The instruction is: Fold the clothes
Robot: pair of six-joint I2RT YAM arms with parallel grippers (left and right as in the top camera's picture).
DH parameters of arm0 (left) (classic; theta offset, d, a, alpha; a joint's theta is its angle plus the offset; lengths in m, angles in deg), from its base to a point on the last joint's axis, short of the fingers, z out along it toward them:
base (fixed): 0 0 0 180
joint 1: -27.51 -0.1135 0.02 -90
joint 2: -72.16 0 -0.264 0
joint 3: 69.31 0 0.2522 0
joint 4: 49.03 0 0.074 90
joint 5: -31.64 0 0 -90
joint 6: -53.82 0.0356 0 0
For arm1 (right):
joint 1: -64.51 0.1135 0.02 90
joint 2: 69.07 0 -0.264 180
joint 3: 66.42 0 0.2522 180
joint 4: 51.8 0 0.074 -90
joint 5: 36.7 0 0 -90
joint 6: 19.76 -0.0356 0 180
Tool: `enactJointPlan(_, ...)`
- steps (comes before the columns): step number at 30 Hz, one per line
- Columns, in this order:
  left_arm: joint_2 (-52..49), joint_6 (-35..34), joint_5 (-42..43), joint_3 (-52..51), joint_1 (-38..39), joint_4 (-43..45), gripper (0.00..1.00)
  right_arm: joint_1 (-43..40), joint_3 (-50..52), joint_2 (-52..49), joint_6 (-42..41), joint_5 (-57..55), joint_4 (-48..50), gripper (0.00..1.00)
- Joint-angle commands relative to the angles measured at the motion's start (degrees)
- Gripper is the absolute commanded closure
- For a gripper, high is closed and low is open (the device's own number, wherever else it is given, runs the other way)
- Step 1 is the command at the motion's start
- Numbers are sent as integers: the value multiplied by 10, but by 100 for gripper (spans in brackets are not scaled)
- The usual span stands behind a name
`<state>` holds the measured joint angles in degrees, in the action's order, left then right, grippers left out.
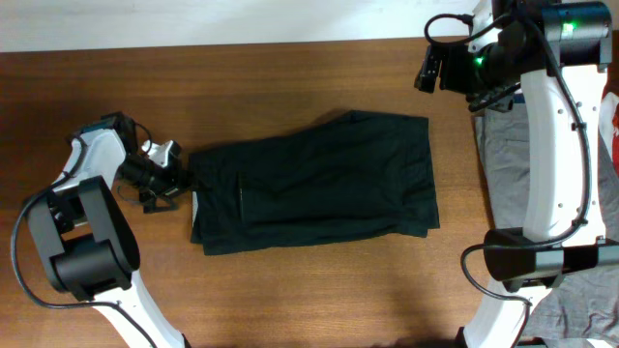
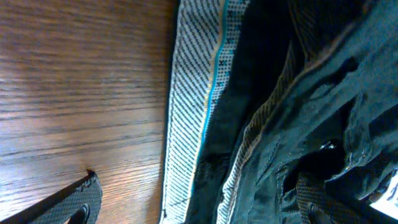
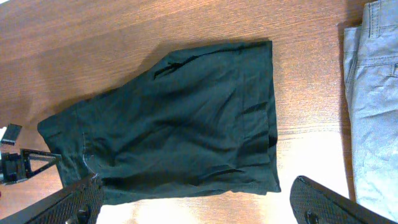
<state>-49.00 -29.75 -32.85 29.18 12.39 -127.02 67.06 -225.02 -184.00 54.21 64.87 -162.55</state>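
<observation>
Dark green shorts (image 1: 319,179) lie flat across the middle of the wooden table, folded, with the waistband at the left end. My left gripper (image 1: 172,179) sits low at that waistband. In the left wrist view its two fingers are wide apart (image 2: 196,208) and straddle the striped white inner waistband (image 2: 199,93) and the dark cloth (image 2: 311,93) without pinching them. My right gripper (image 1: 426,70) is raised above the table's far right and is open and empty. In the right wrist view (image 3: 199,208) it looks down on the whole shorts (image 3: 186,124).
A grey garment (image 1: 513,164) lies at the table's right edge under the right arm; it also shows in the right wrist view (image 3: 373,93). Bare wood (image 1: 290,290) surrounds the shorts. The arm bases stand at the front left and front right.
</observation>
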Motion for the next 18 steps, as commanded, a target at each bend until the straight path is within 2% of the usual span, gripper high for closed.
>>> enactJointPlan(1, 1, 7, 28, -42, 15, 15, 1, 0, 2, -2, 6, 9, -3, 1)
enactJointPlan(2, 1, 5, 28, -52, 20, 23, 1, 0, 2, -2, 6, 9, -3, 1)
enactJointPlan(4, 1, 3, 28, -61, 38, 31, 9, 0, 2, -2, 6, 9, -3, 1)
enactJointPlan(8, 1, -8, 28, -61, 57, 43, 40, 0, 2, -2, 6, 9, -3, 1)
enactJointPlan(9, 1, -8, 27, -61, 57, 44, 52, 0, 2, -2, 6, 9, -3, 1)
enactJointPlan(11, 1, -27, -3, -58, 56, 44, 99, 0, 2, -2, 6, 9, -3, 1)
enactJointPlan(13, 1, -62, -67, -35, 49, 19, 100, 0, 2, -2, 6, 9, -3, 1)
enactJointPlan(15, 1, -92, -150, 24, 36, -44, 100, 0, 2, -2, 6, 9, -3, 1)
enactJointPlan(16, 1, -111, -195, 85, 26, -96, 100, 0, 2, -2, 6, 9, -3, 1)
enactJointPlan(18, 1, -114, -235, 213, 21, -191, 99, 0, 2, -2, 6, 9, -3, 1)
